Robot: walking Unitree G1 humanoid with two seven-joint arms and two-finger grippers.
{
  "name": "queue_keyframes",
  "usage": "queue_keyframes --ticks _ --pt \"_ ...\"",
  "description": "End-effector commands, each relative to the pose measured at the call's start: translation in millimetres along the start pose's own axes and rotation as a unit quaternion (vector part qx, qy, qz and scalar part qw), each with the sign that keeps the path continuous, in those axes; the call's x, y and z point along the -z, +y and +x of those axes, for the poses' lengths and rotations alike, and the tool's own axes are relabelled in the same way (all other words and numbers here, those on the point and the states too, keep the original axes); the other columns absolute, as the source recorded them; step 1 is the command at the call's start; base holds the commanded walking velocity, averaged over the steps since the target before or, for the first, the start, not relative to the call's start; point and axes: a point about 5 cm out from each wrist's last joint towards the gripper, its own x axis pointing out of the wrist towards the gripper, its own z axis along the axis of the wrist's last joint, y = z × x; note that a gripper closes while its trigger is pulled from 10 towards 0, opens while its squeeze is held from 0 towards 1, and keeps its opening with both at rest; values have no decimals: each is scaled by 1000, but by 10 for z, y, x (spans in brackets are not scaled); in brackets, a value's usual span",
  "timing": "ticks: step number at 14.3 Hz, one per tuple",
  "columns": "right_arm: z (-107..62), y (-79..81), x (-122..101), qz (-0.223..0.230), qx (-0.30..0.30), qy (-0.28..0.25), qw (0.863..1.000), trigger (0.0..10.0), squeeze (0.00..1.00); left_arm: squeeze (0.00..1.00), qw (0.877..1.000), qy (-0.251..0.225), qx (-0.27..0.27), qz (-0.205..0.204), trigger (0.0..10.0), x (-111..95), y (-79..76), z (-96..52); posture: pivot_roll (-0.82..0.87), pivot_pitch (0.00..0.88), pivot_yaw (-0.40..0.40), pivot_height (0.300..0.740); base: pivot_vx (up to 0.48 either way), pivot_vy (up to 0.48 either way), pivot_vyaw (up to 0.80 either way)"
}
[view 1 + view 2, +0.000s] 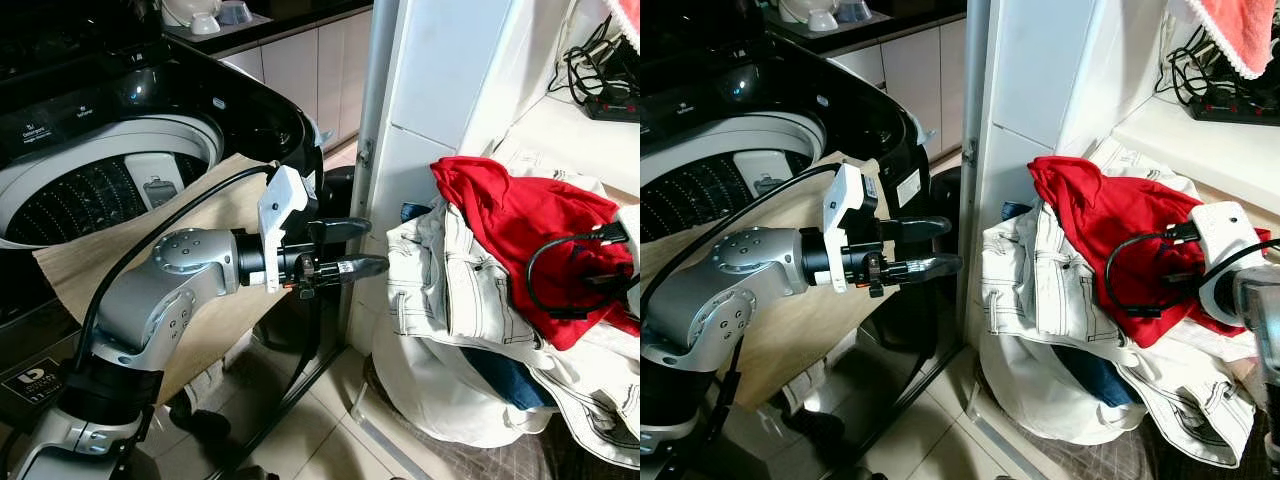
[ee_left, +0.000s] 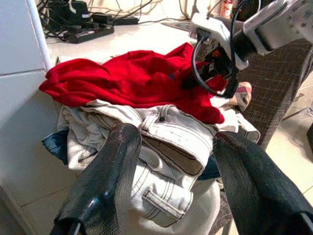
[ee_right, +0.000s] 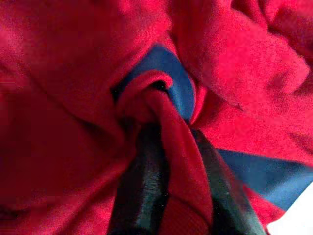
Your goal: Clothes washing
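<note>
White tiled wall and a pale ledge frame the right of the scene, with a black top-loading washing machine (image 1: 120,130) standing open on the left — a tan board leans at its front edge. Your laundry sits well apart from the drum: a heap on a dark fabric-covered seat by the wall, with a red garment (image 1: 1110,225) on top of cream jeans (image 1: 1035,280).

Your right gripper (image 3: 164,161) is buried in the red garment, its fingers closed on a pinched fold beside a blue panel. Your left gripper (image 1: 345,250) hangs in the air between machine and heap, fingers spread, holding nothing.

Expect the red fabric to be light, soft and limp — it will likely trail and snag the jeans as it lifts. That fold looks like a fair hold; a thin pinch may slip. The jeans look heavier and stiffer, so take those by the waistband (image 2: 171,142).
</note>
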Motion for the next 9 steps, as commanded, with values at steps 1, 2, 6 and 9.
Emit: queue_keyframes --ticks 1,2,6,9 --pt "-105 14 -149 14 -21 -41 999 0 0 0 1000 -9 -1 1 10000 -39 -2 -23 -100 0 22 740 0 0 0" --pt "-180 69 -278 36 -61 -79 994 0 0 0 1000 -17 -11 1 10000 -66 17 -18 -100 0 22 740 0 0 0" --pt "-422 271 -671 88 -192 -188 959 0 0 0 997 -60 -42 3 10000 -187 81 69 -95 0 12 740 0 0 0" --pt "-500 511 -851 110 -285 -227 925 0 0 0 989 -114 -88 44 10000 -389 164 177 -87 0 5 740 0 0 0"
